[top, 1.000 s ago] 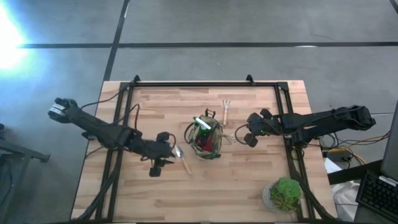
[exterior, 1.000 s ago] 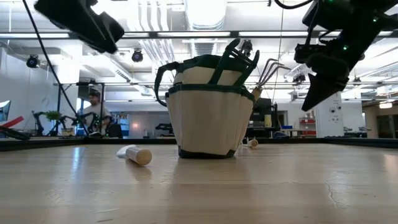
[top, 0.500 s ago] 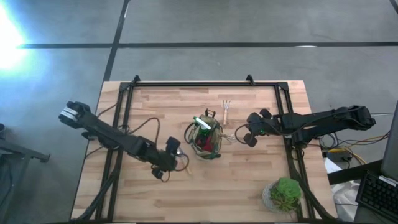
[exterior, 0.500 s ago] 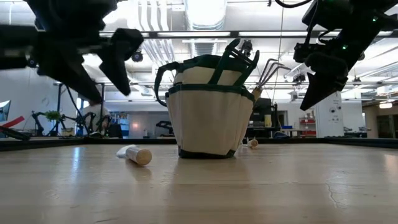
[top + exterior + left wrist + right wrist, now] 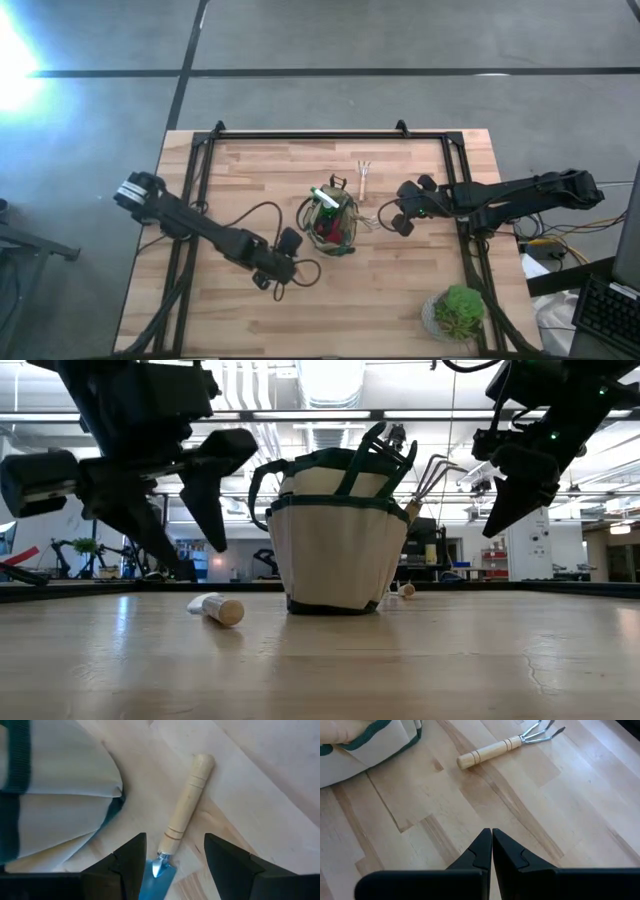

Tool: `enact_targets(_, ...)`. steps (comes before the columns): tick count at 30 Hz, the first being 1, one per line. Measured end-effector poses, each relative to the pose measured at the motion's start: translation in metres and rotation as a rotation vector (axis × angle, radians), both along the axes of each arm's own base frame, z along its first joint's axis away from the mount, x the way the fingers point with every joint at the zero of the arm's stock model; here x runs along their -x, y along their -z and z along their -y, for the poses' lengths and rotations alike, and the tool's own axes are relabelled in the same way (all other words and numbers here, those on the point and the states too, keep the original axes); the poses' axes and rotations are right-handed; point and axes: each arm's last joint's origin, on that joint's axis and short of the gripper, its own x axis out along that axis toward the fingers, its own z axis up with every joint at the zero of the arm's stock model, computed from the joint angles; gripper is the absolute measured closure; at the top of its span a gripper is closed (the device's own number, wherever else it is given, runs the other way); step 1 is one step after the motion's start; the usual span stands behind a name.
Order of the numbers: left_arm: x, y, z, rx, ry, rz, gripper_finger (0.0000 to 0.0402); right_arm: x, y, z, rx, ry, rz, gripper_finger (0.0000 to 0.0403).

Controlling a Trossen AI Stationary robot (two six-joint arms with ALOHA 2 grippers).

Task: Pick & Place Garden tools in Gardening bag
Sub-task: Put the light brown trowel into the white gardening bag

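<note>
The wooden-handled trowel [image 5: 186, 805] lies flat on the table just beside the gardening bag [image 5: 333, 222]; its handle end [image 5: 222, 610] points toward the near edge. My left gripper [image 5: 175, 855] hangs open above the trowel, one finger on each side of where the handle meets the blade [image 5: 159, 872], and touches nothing. In the high view it [image 5: 288, 262] hides the trowel. Pruner handles [image 5: 385, 440] and fork tines [image 5: 435, 468] stick out of the bag [image 5: 335, 550]. A wooden-handled fork [image 5: 505, 745] lies flat behind the bag. My right gripper [image 5: 491, 837] hangs shut in the air to the bag's right.
The bushy potted plant [image 5: 460, 312] stands at the table's near right corner. A black frame rail [image 5: 310, 136] runs along the far edge and down both sides. Bare wood lies in front of the bag [image 5: 340, 300].
My left gripper has gone down and toward the table's right and near edges, rolling about its own axis. It now hangs low over the trowel beside the bag. The trowel, the bag and the fork have stayed where they were.
</note>
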Motion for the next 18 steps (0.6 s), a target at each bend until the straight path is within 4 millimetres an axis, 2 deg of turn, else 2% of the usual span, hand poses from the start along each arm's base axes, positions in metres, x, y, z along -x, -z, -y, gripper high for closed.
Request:
enact_targets(11, -0.007, 0.012, 0.004, -0.012, 0.017, -0.006, 0.02, 0.0, 0.0, 0.0, -0.001, 0.0, 0.004, 0.0394)
enact_targets(18, -0.018, 0.019, 0.02, -0.038, 0.082, -0.012, 0.02, 0.0, -0.001, 0.0, 0.0, 0.0, 0.005, 0.0394)
